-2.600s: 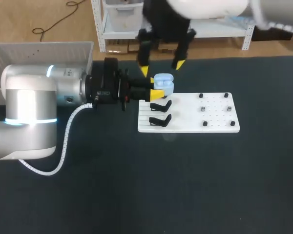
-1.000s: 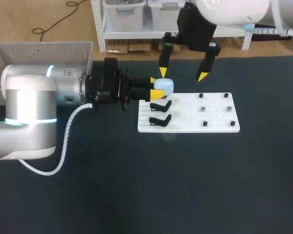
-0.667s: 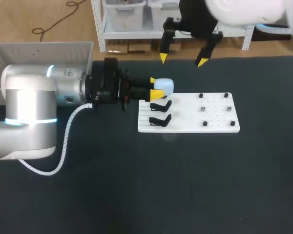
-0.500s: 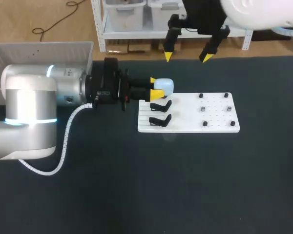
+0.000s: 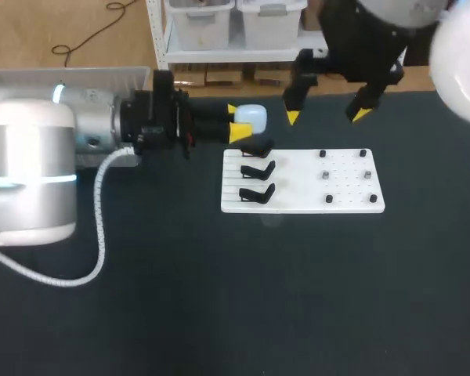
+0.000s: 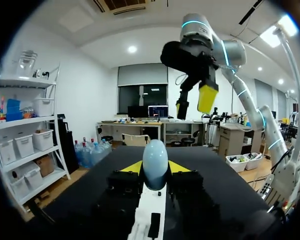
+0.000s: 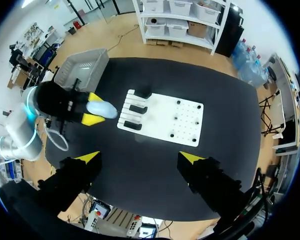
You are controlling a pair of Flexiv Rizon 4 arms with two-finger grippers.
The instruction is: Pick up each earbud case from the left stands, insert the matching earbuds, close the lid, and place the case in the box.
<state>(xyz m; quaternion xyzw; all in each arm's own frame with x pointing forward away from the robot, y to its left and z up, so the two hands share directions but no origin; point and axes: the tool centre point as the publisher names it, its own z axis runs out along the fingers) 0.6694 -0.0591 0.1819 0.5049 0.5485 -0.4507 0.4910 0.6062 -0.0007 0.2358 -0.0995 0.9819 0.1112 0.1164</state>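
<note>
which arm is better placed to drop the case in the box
Left: the left pincer is shut on the earbud case, with the box on its side. The right pincer hangs open and empty.

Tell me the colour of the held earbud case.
The earbud case is pale blue, best in left wrist view.

One pale blue earbud case (image 5: 251, 117), one white board (image 5: 298, 188), three black stands (image 5: 257, 168) on it and six small dark pegs (image 5: 326, 174) — one grey box (image 7: 81, 66), and two yellow-tipped hands, counted as the left hand (image 5: 236, 122) and the right hand (image 5: 326, 116)
</note>
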